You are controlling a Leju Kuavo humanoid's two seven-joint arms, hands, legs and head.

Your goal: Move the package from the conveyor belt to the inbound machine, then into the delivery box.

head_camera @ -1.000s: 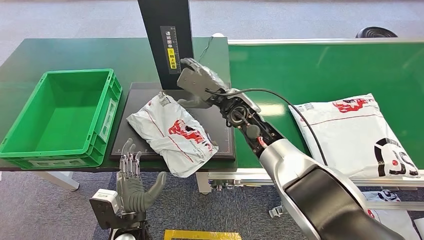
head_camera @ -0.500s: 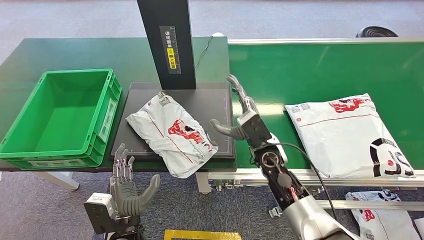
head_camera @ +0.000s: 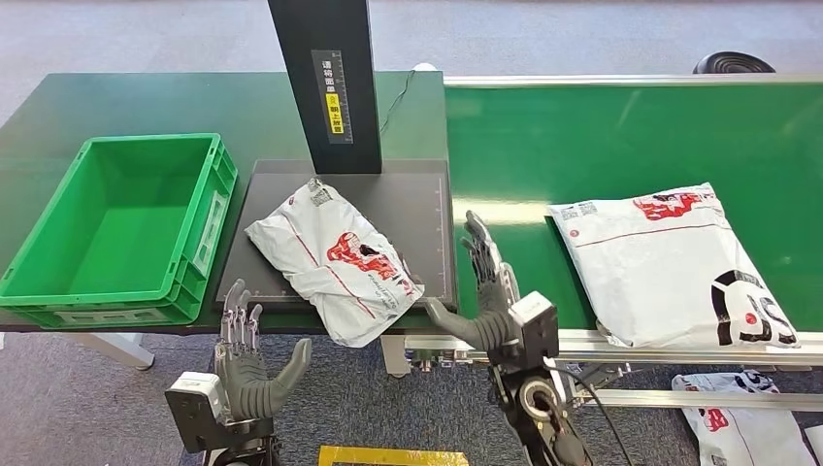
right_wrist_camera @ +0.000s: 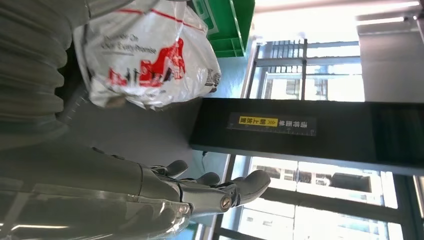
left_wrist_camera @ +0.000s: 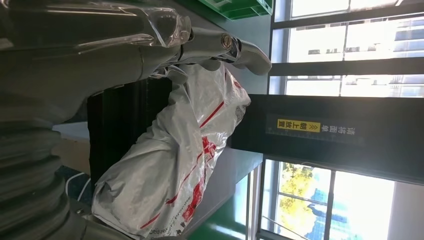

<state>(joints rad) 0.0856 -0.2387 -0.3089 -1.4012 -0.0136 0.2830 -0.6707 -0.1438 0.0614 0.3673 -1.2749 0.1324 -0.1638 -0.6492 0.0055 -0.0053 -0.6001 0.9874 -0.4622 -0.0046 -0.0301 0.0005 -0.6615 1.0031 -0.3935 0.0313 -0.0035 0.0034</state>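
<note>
Head view is showing the crumpled white package (head_camera: pixel 335 258) lying on the inbound machine's black plate (head_camera: pixel 408 199), both hands (head_camera: pixel 250 367) (head_camera: pixel 490 301) hanging empty with fingers spread; probably light, soft and slippery, best gripped around its bunched middle.

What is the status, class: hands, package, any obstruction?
Left hand open, below table edge. Right hand open, beside machine. Package on inbound machine, overhanging near edge. Delivery box unobstructed.
</note>
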